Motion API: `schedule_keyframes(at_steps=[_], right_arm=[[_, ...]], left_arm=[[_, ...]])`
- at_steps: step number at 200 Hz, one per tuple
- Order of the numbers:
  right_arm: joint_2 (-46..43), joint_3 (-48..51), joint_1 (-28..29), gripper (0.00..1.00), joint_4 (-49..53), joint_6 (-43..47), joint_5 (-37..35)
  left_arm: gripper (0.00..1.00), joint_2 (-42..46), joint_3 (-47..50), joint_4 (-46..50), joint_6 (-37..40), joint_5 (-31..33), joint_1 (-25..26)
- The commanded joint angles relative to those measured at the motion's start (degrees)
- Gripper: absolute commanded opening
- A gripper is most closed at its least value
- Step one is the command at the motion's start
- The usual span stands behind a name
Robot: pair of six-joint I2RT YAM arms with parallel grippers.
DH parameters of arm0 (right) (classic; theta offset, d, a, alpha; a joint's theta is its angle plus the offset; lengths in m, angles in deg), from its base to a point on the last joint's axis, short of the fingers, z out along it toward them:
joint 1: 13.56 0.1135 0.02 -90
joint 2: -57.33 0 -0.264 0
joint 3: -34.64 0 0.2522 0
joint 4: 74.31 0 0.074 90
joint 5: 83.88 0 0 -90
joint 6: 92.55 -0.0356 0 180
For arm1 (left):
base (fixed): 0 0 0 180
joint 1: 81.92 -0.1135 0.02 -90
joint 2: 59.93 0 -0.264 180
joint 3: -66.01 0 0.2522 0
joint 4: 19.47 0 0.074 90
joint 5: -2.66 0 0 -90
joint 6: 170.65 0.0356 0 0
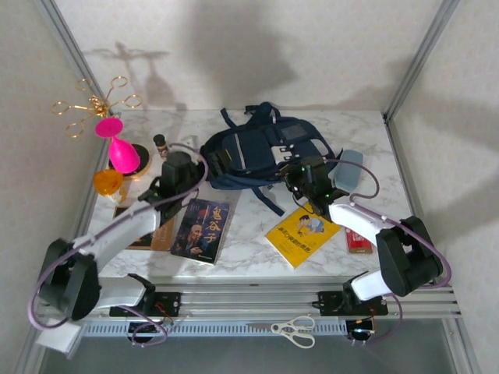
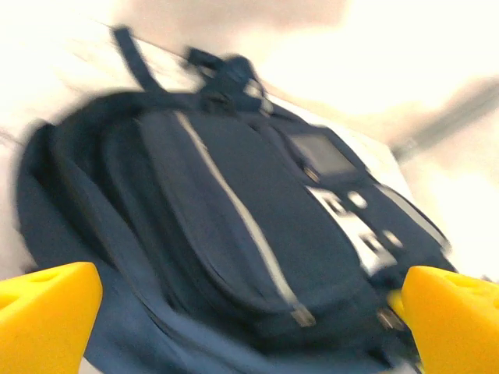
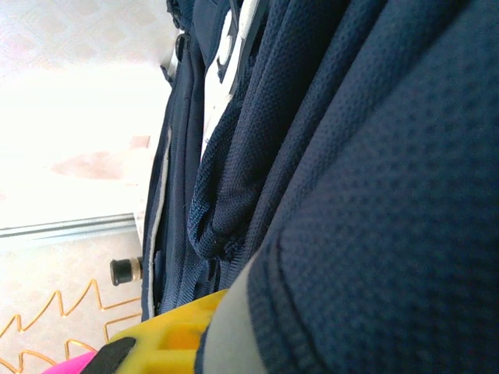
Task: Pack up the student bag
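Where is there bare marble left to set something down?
The table is bare between the dark book and yellow book, in front of the backpack, and at the back right corner behind the grey case. The left edge, around the pink vase, is crowded.

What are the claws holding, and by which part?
Right claw seems shut on mesh fabric of the backpack, at its near right side; left claw is open, empty.

The left arm reaches from its base at the near-left corner up toward the middle. The left tool has its yellow fingertips spread wide. The right arm bends at a raised elbow, its forearm running up and left. The right tool is pinched on fabric of the student bag, with one yellow finger showing.
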Motion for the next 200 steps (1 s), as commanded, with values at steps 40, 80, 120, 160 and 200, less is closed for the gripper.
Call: schedule_keyframes(at_steps=[40, 80, 120, 160, 200], right_arm=[[-1.3, -1.5, 2.6, 0.00, -5.2, -3.8, 0.9], [-2.7, -1.3, 3.8, 0.00, -6.1, -5.2, 0.1], [-3.4, -1.9, 4.0, 0.00, -5.4, -5.6, 0.1], [-4.0, -1.3, 4.0, 0.00, -5.7, -5.9, 0.0], [-4.0, -0.7, 3.9, 0.00, -6.0, -6.1, 0.2]], left_arm=[[0.81, -1.2, 6.9, -2.3, 1.0, 4.3, 18.2], [0.70, -14.0, 4.2, -12.5, 5.5, 4.9, 23.3], [0.64, -24.7, -2.1, -17.3, 8.0, 10.4, 23.5], [0.55, -31.1, -6.8, -18.3, 7.7, 17.2, 22.7], [0.45, -34.0, -8.2, -22.3, 8.0, 15.4, 22.2]])
